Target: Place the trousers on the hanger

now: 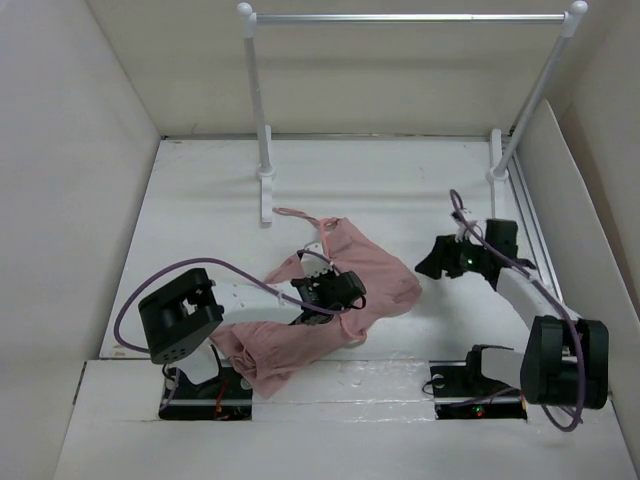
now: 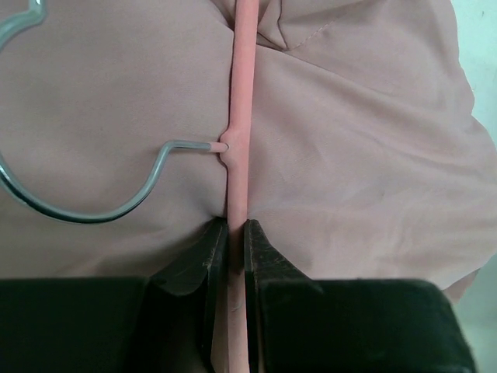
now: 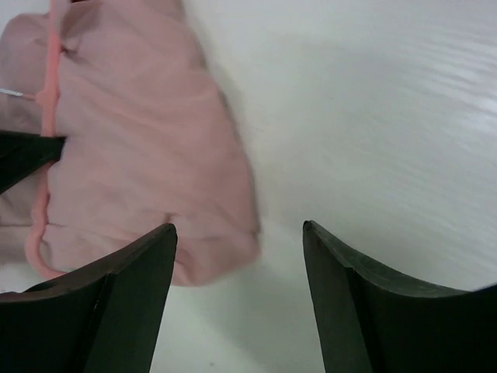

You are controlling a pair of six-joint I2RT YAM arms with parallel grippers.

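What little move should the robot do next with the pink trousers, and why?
Probably the right gripper should slide over to the edge of the trousers and pinch it. It is open and empty over the table, while the left gripper is shut on the hanger, whose bar lies across the cloth.

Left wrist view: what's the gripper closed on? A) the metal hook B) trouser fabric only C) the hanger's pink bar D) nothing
C: the left gripper has its jaws pinched on the pink bar of the hanger, which lies on the trousers; the metal hook curves free to one side.
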